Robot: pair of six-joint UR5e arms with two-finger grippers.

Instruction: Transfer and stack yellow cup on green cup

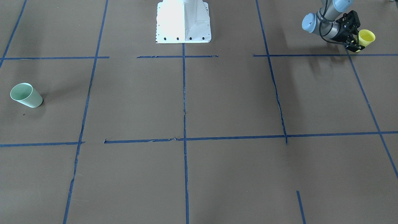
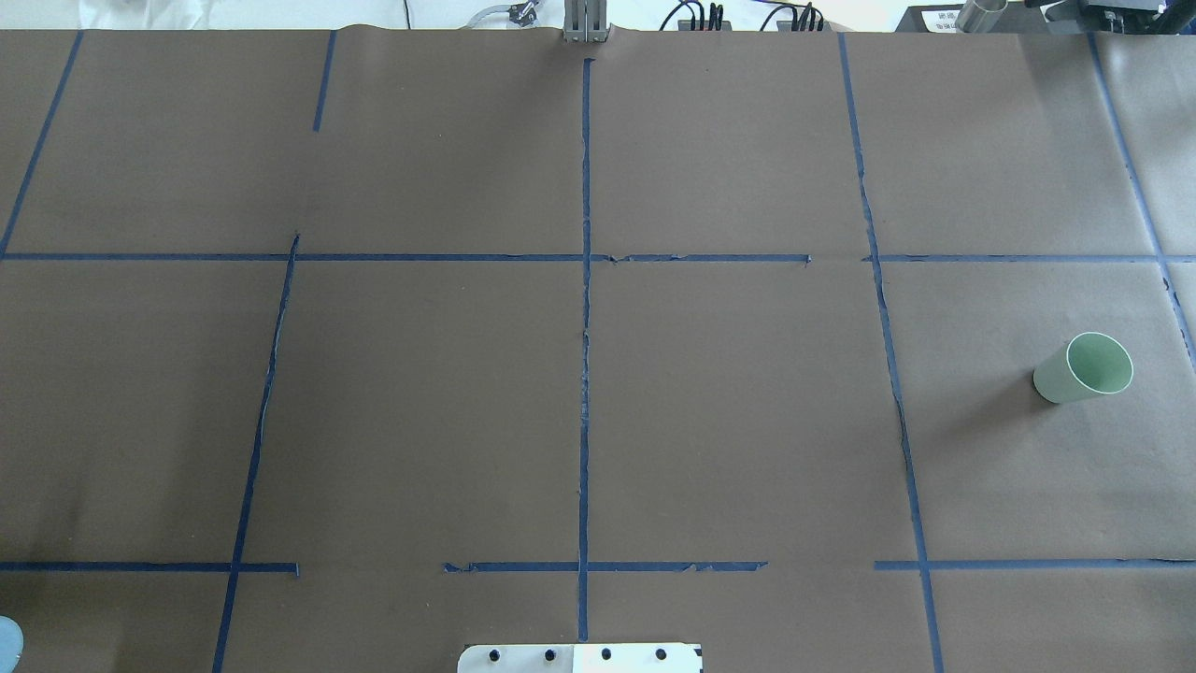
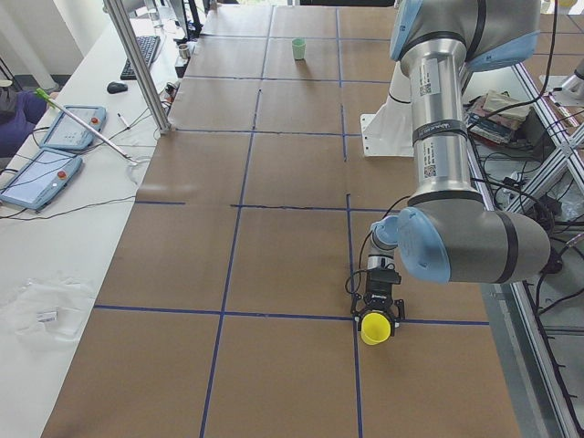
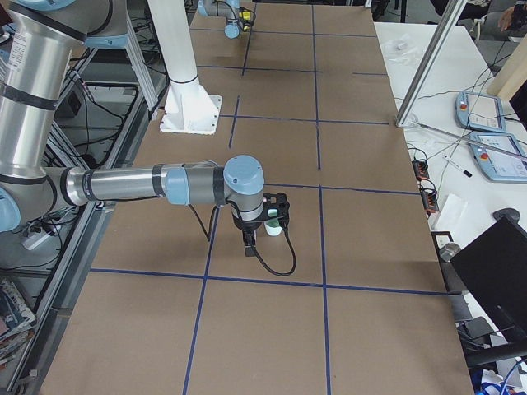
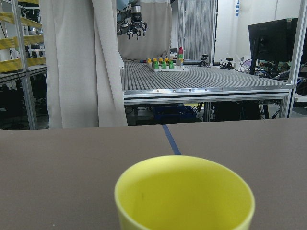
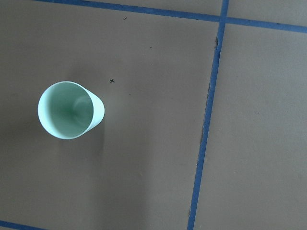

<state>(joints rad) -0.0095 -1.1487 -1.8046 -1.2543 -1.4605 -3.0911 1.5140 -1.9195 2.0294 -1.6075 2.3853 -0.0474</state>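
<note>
Left arm (image 3: 440, 109), right arm (image 4: 123, 183): silver tubes, pale-blue joint caps, black cables; left gripper (image 1: 357, 40) black; white bolted base (image 1: 183, 25).

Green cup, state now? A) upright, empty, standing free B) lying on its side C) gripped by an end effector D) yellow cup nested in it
A: the green cup stands open end up on the table, its inside empty in the right wrist view, with the yellow cup far off at the other end.
</note>
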